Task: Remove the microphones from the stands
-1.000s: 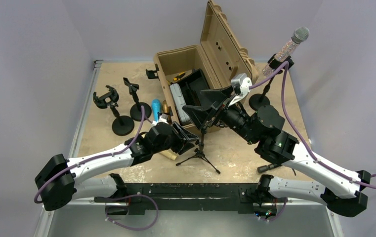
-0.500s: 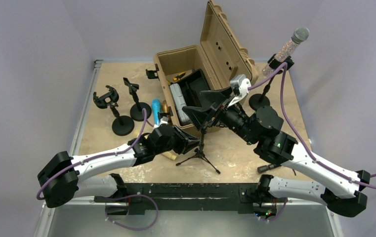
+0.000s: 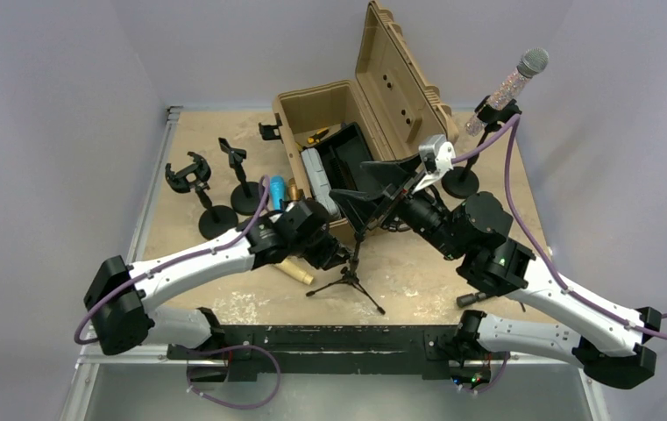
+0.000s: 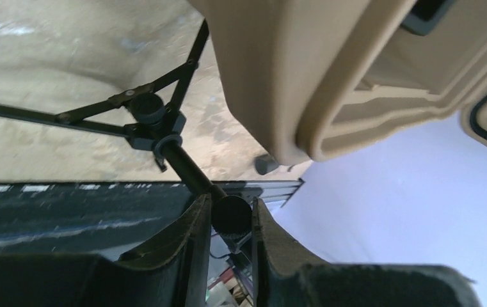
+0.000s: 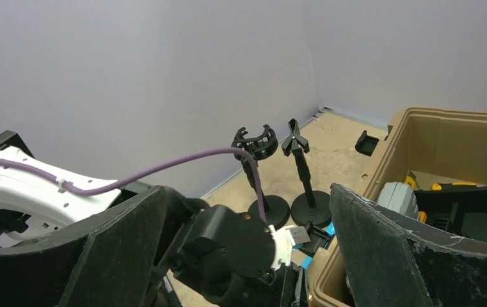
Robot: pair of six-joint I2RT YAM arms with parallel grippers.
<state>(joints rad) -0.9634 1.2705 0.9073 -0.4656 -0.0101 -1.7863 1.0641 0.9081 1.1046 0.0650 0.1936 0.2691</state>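
**The microphone (image 3: 522,74) sits in its clip; my left jaws (image 4: 231,208) grip the tripod stand (image 3: 350,279)**

The glittery microphone leans in the clip of a round-based stand (image 3: 461,181) at the desk's (image 3: 417,263) far right corner, to the right of the open tan case (image 3: 373,96). My right jaws (image 3: 366,187) stand wide apart above the tripod stand. My left jaws are clamped on its pole, beside the case.

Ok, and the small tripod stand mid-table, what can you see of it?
The tripod stand is thin, black, metal-looking: three spread legs with braces meeting a hub, one roughly upright pole. It sits on the sandy table in front of the tan case. The left gripper is shut on a thicker collar on the pole, fingers against both sides. Its top is hidden under the open right gripper.
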